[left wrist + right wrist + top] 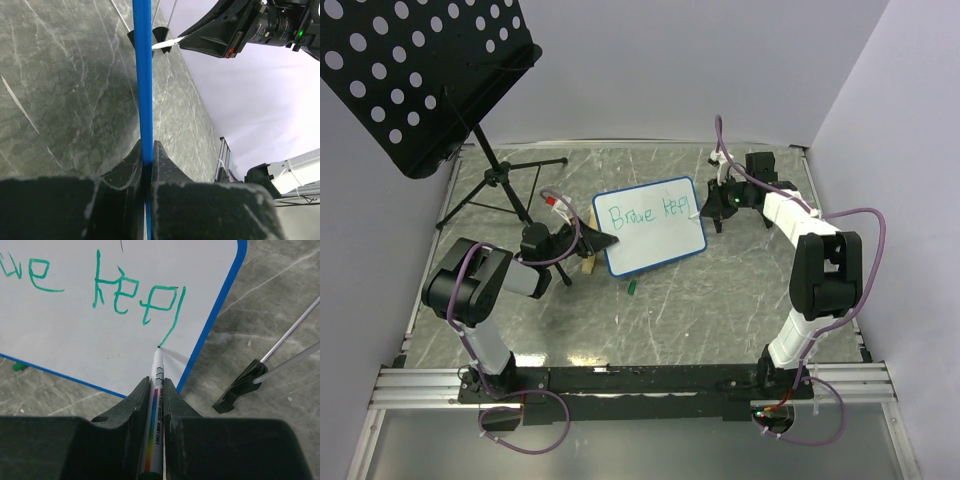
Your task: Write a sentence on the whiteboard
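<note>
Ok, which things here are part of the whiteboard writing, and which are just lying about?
In use: whiteboard, its rim clamped in the left pincer; marker in the right pincer, tip on the whiteboard; green lettering.
Lying about: black music stand; small green piece on the table, perhaps a cap.
</note>
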`<state>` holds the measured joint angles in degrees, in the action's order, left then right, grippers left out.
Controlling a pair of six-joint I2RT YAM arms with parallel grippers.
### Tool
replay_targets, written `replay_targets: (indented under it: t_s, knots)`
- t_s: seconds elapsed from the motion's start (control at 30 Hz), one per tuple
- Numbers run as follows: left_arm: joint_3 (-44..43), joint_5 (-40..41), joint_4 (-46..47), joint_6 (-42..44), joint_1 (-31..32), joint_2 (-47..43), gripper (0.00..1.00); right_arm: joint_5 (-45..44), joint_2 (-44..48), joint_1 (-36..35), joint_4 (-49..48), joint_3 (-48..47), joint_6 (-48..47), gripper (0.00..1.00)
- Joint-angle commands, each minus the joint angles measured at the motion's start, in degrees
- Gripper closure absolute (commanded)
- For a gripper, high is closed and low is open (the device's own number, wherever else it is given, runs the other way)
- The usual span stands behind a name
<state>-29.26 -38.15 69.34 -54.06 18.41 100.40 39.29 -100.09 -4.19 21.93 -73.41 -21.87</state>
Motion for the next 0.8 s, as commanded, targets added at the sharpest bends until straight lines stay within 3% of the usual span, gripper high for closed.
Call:
replay_targets:
  t_s: [0.0, 0.27, 0.77]
  knots:
    - [-0.7, -1.6, 15.5, 0.8, 0.2, 0.1, 0.99, 1.5, 3.7, 0.2, -1.0, -1.6, 0.2, 1.00]
    - [-0.4, -1.7, 14.9, 1.2, 0.2, -0.6, 0.99, 1.3, 2.0, 0.3, -2.1, -8.1, 3.1, 1.00]
    - [-0.5, -1.9, 15.6, 0.8, 0.1, 0.1, 0.99, 0.2, -2.1, 0.4, -2.7, -9.8, 3.5, 1.00]
